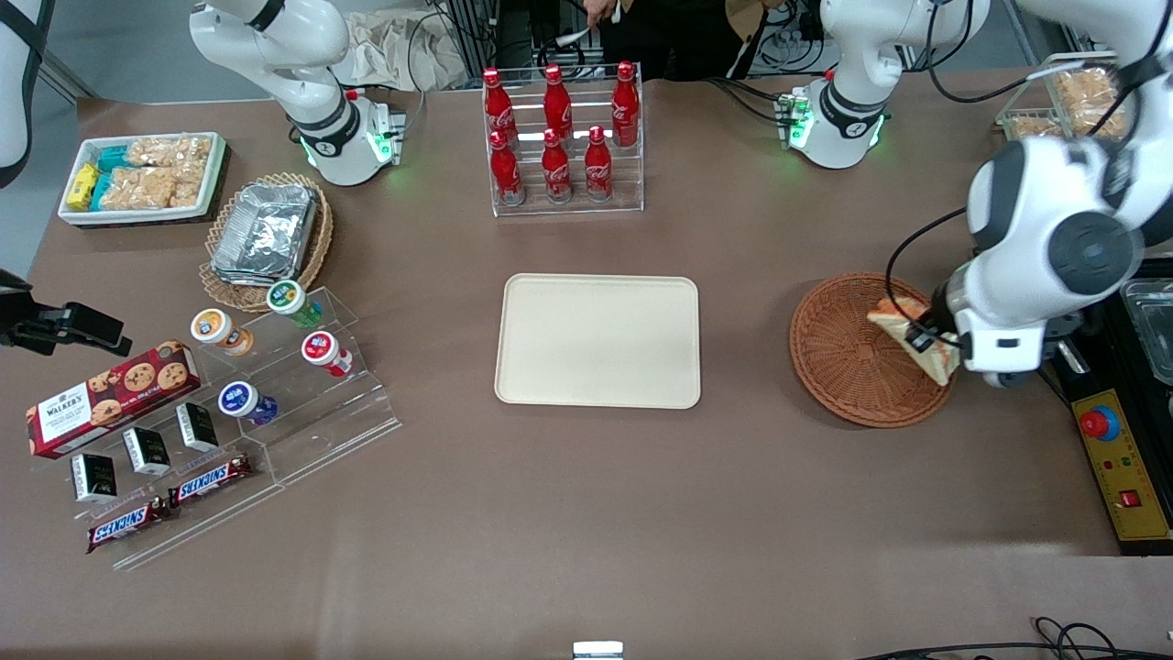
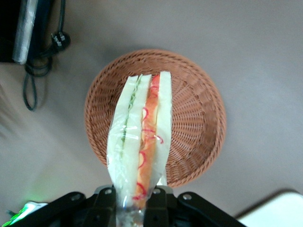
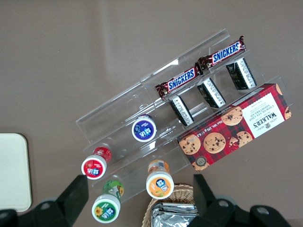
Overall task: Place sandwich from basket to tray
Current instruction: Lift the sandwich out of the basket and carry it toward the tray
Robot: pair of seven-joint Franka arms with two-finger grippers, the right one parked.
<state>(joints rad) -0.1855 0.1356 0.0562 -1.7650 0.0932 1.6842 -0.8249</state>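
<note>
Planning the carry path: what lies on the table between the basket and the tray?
Bare brown table only, per the front view. The gripper holds the sandwich over the basket; the tray holds nothing.

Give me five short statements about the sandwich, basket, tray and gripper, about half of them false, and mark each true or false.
1. The gripper is shut on the sandwich. True.
2. The sandwich lies flat on the tray. False: the tray is bare, and the sandwich is held over the basket.
3. The basket lies toward the working arm's end of the table from the tray. True.
4. A second sandwich lies in the basket. False: no other item shows in it.
5. The sandwich is unwrapped. False: clear film covers it, bunched at the fingers.
</note>
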